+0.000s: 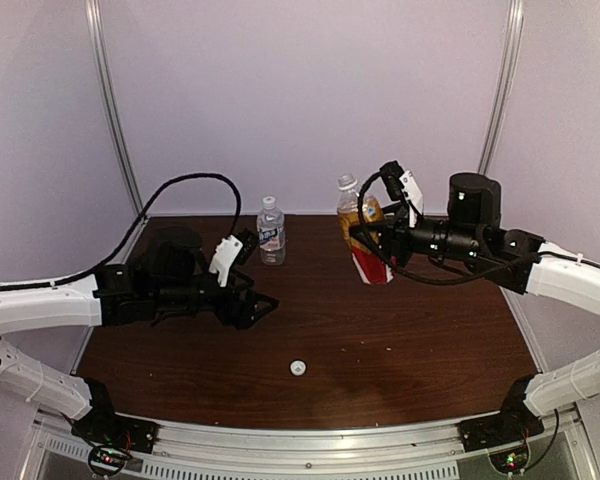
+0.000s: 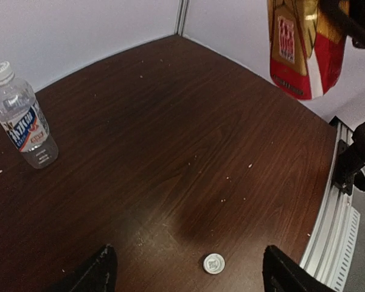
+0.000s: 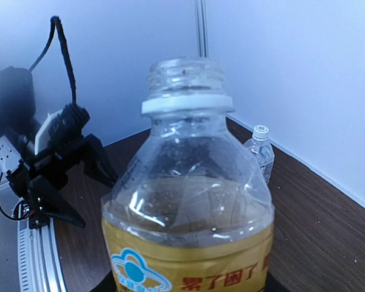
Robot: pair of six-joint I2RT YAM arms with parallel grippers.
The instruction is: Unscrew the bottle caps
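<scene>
**Two-arm cap removal, one bottle open.** The small plastic amber bottle, holding amber-brown liquid and wearing a red, gold and white label, is clamped about its body by the right gripper. It hangs tilted, clear of the dark wood-grain table, at the far right. Its threaded neck stands bare above a white collar ring. The liquid reaches near the shoulder, so further tilt would risk a spill. The loose cap, a small round white plastic screw cap, lies flat on the table near the front edge. In the left wrist view it appears between the widely spread fingers of the left gripper, which hovers above the table and holds nothing. The small clear bottle, with a blue-and-white label, stands upright at the far middle of the table, apart from both grippers. Its fitted cap, white and round, is in place; how full this bottle is cannot be told. Handling, as judged: both bottles are light, thin-walled and yielding. A hard squeeze on the open one would push liquid upward, so the labelled body is the safer hold. The fitted cap is stiff and small, best pinched across its rim while the other gripper steadies the body, since a light upright bottle would otherwise spin or topple.
</scene>
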